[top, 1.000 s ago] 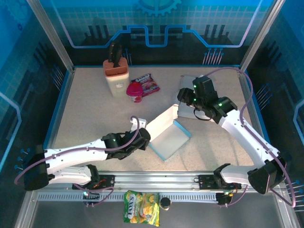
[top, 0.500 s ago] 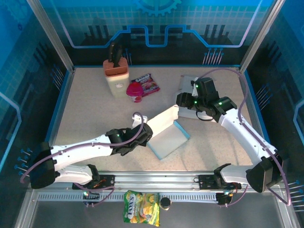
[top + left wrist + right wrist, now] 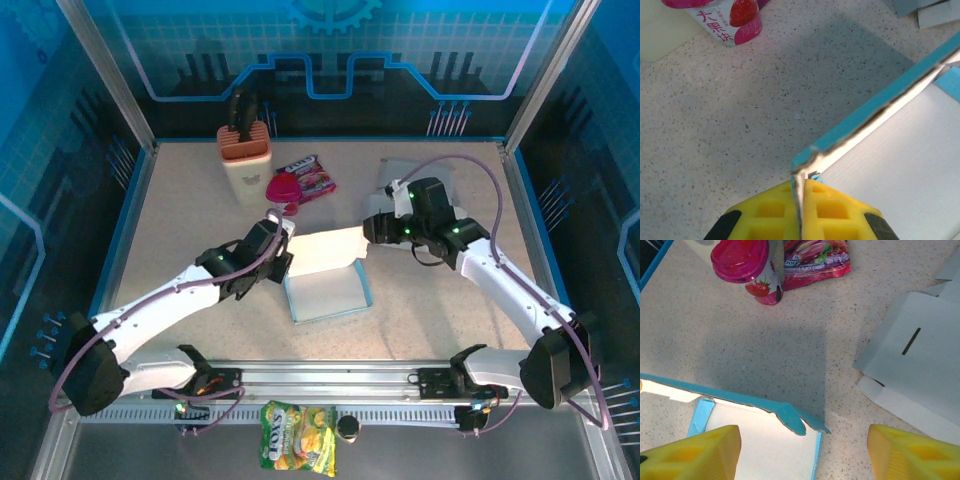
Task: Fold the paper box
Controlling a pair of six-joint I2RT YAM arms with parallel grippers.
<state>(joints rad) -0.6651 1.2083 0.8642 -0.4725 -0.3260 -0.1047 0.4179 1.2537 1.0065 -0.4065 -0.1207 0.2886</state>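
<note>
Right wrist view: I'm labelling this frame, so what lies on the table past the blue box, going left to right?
Pink-lidded strawberry cup → purple snack pouch → flat grey cardboard sheet.

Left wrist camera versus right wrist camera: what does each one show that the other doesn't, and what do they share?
Left wrist: the left tool shut on the paper box, pinching its blue-edged wall at a corner. Right wrist: the right tool open above the box, a snack packet, and the strawberry cup with its pink lid. Shared: the box, the cup, grey cardboard and the speckled table.
</note>
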